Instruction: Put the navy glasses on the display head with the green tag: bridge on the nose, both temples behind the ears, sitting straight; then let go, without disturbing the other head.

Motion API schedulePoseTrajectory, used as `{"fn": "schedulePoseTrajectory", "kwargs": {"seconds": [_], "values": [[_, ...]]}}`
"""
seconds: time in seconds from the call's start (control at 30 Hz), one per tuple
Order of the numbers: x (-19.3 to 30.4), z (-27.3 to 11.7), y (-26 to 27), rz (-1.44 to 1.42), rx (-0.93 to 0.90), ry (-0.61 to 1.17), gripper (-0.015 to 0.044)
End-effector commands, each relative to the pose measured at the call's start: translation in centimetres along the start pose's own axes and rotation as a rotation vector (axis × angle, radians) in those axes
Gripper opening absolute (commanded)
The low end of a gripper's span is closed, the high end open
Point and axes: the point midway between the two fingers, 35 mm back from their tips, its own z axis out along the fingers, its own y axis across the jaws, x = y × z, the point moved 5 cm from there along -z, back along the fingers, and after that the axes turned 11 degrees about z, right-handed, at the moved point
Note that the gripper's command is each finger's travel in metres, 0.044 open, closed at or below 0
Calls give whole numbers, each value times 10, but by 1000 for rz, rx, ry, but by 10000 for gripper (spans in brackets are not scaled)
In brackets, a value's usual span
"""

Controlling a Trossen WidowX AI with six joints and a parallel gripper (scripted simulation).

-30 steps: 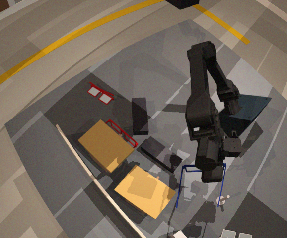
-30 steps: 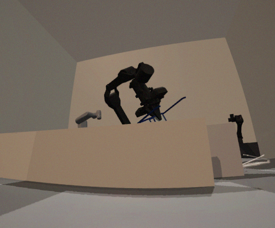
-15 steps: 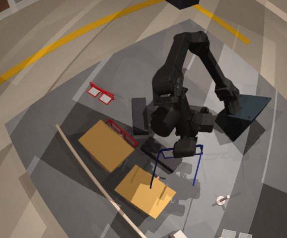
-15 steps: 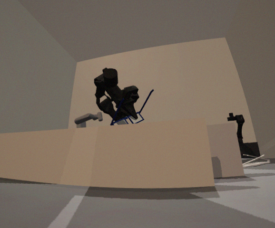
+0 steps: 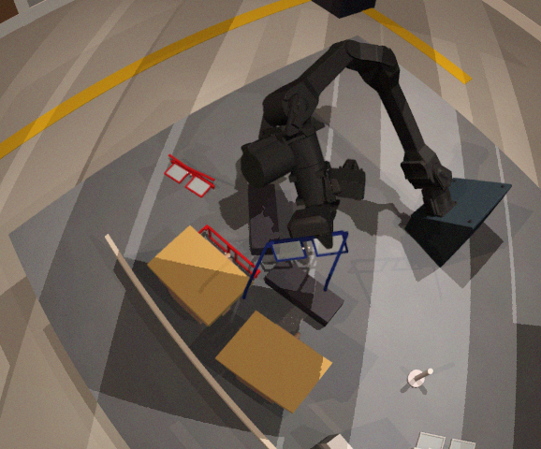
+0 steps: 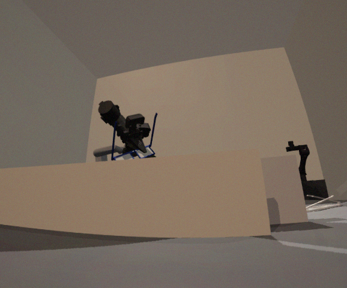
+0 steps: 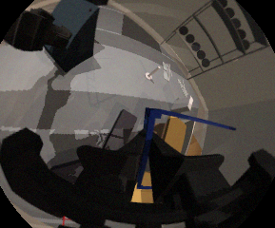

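My gripper is shut on the navy glasses at the front frame. They hang in the air, their temples pointing away from the arm; in the exterior view the temples point upward. Two orange box-like tops stand below and left of the glasses in the top view. They hide nearly all of the display heads. Red glasses sit at the upper one's front; a small nose tip shows at the lower one's edge. No green tag can be made out.
Two dark slabs lie near the tops, partly under the arm. A beige wall runs behind the tops. Loose red glasses, a teal sloped block and a small peg stand are farther off.
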Motion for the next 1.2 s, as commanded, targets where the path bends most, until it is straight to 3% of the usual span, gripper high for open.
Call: {"fn": "schedulePoseTrajectory", "kwargs": {"seconds": [0.0,0.57,1.17], "values": [[10,-15,16,-18,43,4,0],[40,-74,92,-79,208,134,0],[29,-123,170,-166,291,372,0]]}}
